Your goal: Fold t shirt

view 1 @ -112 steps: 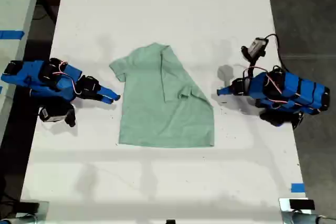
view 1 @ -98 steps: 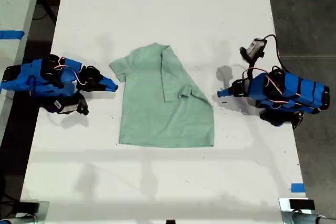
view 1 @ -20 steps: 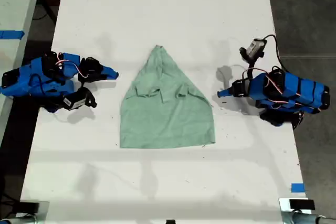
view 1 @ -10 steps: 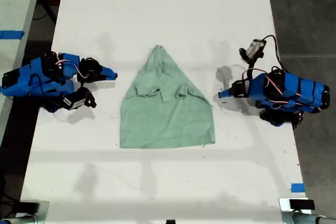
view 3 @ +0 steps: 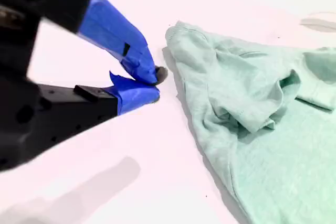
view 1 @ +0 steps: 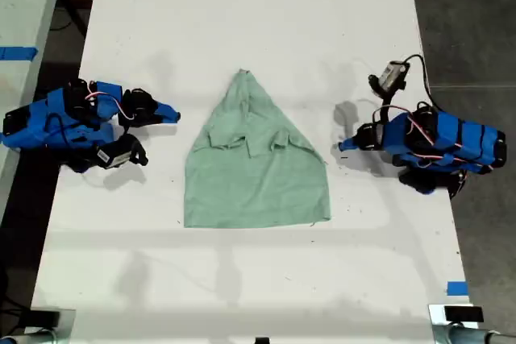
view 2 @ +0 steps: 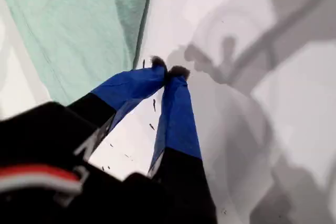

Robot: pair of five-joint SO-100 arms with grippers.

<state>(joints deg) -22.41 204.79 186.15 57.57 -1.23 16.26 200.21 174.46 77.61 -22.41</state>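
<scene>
Fingers [view 2: 173, 98] together (beside t shirt [view 1: 256, 163])

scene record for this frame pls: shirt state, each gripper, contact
t shirt: flat on white table, both sleeves folded inward, top tapers to a point
my first gripper: shut, empty, beside the shirt's edge at the exterior view's right
my second gripper: shut, empty, at the exterior view's left
contact: neither gripper touches the shirt
</scene>
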